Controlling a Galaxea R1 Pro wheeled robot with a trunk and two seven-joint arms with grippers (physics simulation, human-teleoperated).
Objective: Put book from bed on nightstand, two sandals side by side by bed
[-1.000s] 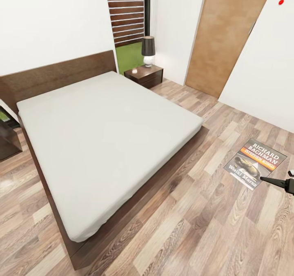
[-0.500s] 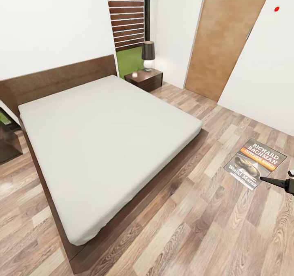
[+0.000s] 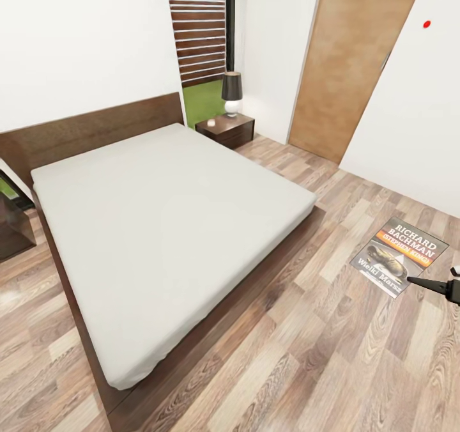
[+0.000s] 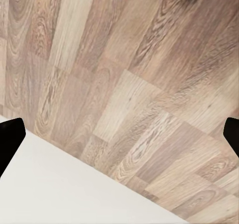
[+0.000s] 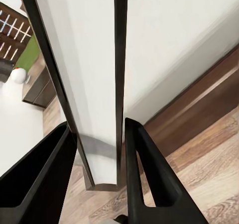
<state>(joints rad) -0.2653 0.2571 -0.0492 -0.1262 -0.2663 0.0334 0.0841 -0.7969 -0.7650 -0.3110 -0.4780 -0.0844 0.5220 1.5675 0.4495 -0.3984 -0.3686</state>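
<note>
Grey-white and bare, the mattress of the bed (image 3: 166, 227) is lying with nothing on it, so the first part of the job is partly under way: the book (image 3: 400, 256) is already off the bed. It is showing cover-up at the right of the head view, over the floor (image 3: 306, 355), with one edge meeting the right hand (image 3: 427, 284). In the right wrist view the two dark fingers (image 5: 144, 174) of that hand are standing either side of a thin pale slab seen edge-on, which I am judging to be the book pinched between them and carried in the air. The nightstand (image 3: 225, 129) with its black-shaded lamp (image 3: 232, 93) is waiting well apart, at the far corner of the bed beside the headboard, and its worktop is not yet bearing the book. So the carrying and the setting-down are remaining, and after that the whole sandal step; I am not making out any blue sandals on the stretches of floor that the pictures are showing.

The left hand (image 4: 119, 132) is pointing down at the floorboards with its two dark tips spread wide at the edges of its own view and nothing between them.

Against the picture of a second ago, the bed, nightstand, lamp and door are all sitting lower in the head view, which is reading as the camera moving. Book and right hand are keeping the same place in the frame, so they are travelling with the robot.
</note>
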